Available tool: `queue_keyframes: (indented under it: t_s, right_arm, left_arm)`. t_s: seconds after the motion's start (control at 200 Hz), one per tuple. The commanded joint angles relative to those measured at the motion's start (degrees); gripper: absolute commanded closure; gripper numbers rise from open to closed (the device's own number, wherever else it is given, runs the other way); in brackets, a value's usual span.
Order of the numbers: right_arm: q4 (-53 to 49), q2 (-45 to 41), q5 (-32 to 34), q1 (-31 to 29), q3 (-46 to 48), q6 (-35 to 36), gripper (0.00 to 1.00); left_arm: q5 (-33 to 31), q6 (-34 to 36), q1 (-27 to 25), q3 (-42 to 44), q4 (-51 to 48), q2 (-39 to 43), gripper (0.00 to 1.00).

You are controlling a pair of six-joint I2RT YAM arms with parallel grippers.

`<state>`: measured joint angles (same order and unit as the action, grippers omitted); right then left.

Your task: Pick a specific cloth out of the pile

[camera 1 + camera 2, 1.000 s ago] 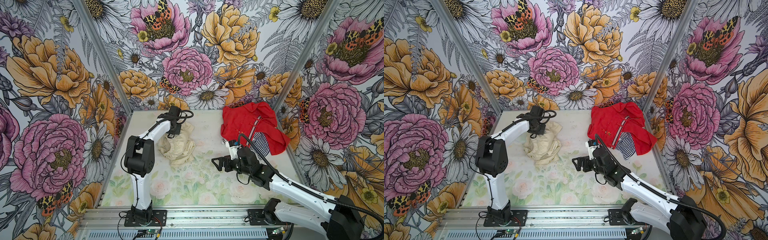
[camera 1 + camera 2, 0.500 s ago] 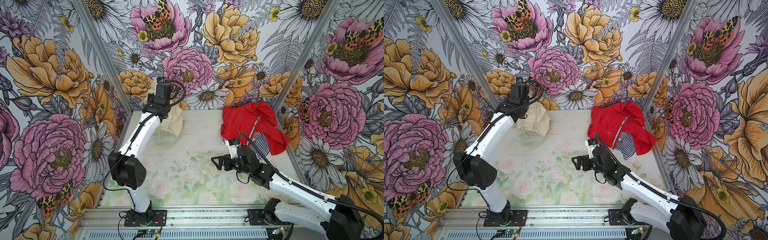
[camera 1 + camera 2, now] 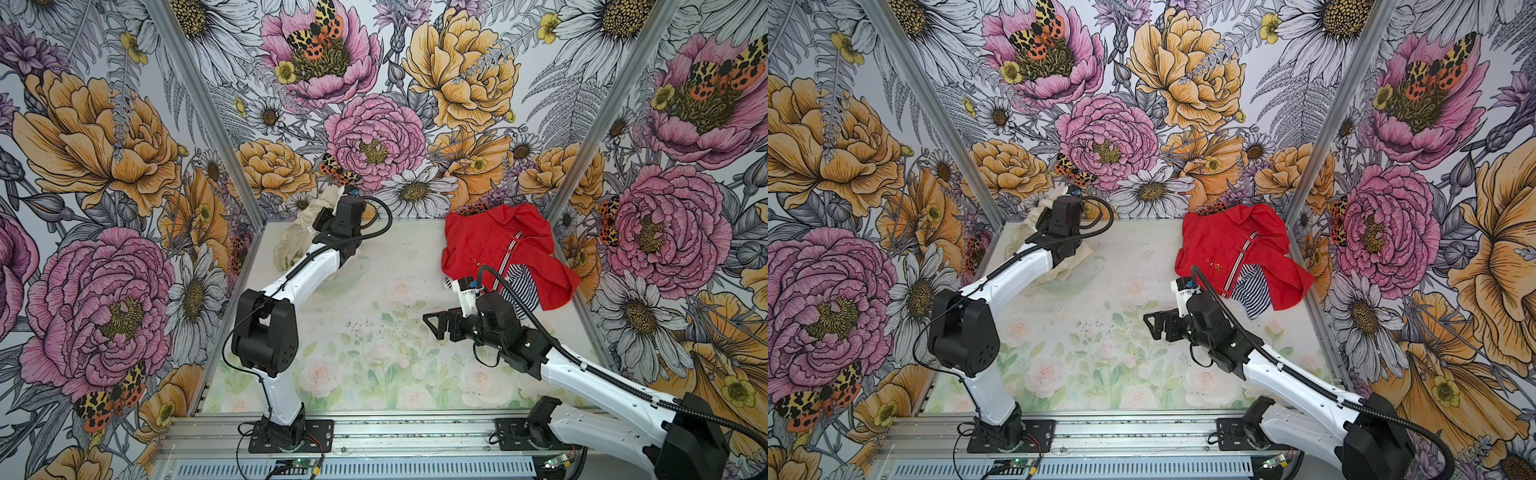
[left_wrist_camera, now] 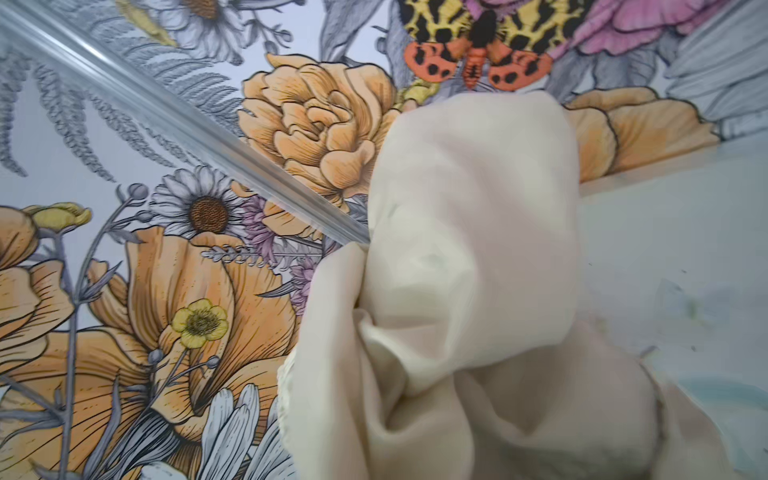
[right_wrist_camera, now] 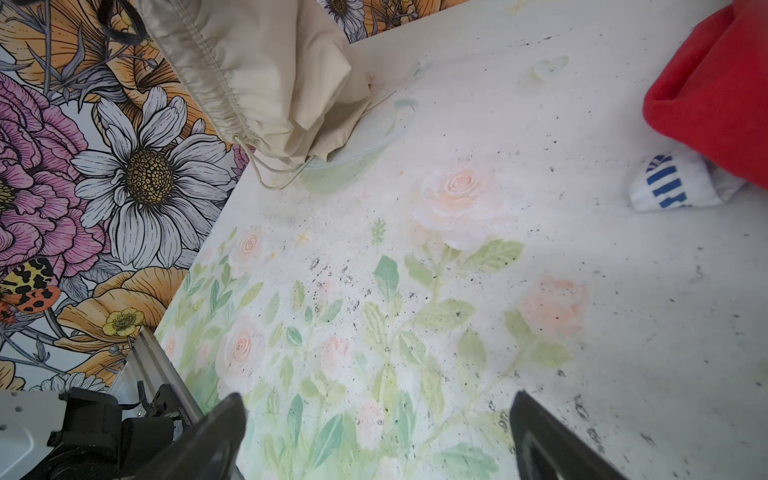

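Over the far-left corner of the bench (image 3: 374, 374), one cream cloth (image 3: 297, 241) hangs clamped in the left claw (image 3: 326, 210), well apart from the one pile (image 3: 498, 245), red shirt (image 3: 482, 237) over striped garment (image 3: 519, 286), at far right; the right claw (image 3: 434, 326) gapes wide, empty.

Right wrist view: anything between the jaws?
No, the right gripper is open and only bare table shows in its gap.

One cloth (image 3: 296, 246), one pile (image 3: 492, 245), two arms (image 3: 308, 277) (image 3: 602, 374).
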<state>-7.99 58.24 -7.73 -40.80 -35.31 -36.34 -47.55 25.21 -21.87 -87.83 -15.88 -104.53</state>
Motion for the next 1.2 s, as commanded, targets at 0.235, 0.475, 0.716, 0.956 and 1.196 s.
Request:
queue_keyframes:
  t_s: [0.235, 0.475, 0.716, 0.956, 1.196]
  right_arm:
    - [0.08, 0.36, 0.9, 0.44, -0.14, 0.94, 0.01]
    - [0.32, 1.8, 0.76, 0.38, -0.57, 1.27, 0.01]
    - [1.2, 2.4, 0.43, 0.42, -0.35, 0.72, 0.01]
    - [2.01, 4.39, -0.62, 0.32, -1.42, 0.31, 0.01]
    - [1.88, 1.56, 0.08, 0.32, -0.15, 0.0, 0.01]
  left_arm:
    - [46.12, -31.39, 8.35, -2.59, -20.07, -3.52, 1.0]
    - [51.1, -38.44, 15.8, 2.12, -18.38, -0.99, 1.0]
    - [40.86, -40.95, 21.14, 6.75, -17.9, 2.23, 1.0]
    - [26.74, -38.15, 20.31, 6.33, -16.76, -5.52, 1.0]
    - [26.14, -36.75, 19.67, 5.81, -14.9, -2.52, 0.67]
